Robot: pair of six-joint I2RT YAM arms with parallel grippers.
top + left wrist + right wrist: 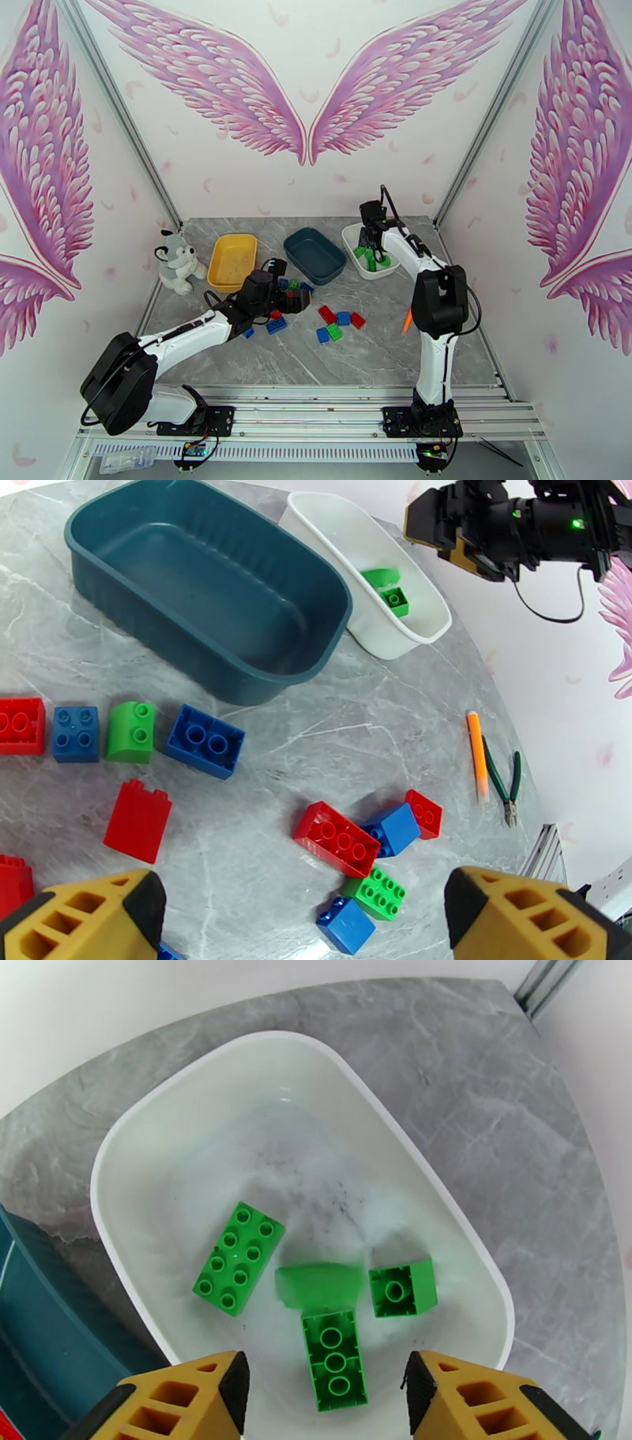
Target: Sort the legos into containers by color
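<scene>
Right gripper [324, 1390] hangs straight over the white tray [118, 1157], arm reaching forward, jaws apart, nothing between them. Left gripper [304, 914] sits low, well left of the tray, arm stretched out, jaws spread wide, empty.

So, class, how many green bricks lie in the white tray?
4, all in the white tray: long brick at left, rounded brick in the middle, small brick to its right, narrow brick nearest the camera. The tray's near end is cut off; more may hide there.

plush husky [177, 264] stands far left; orange marker [477, 755] lies beside green-handled pliers [509, 802]
</scene>
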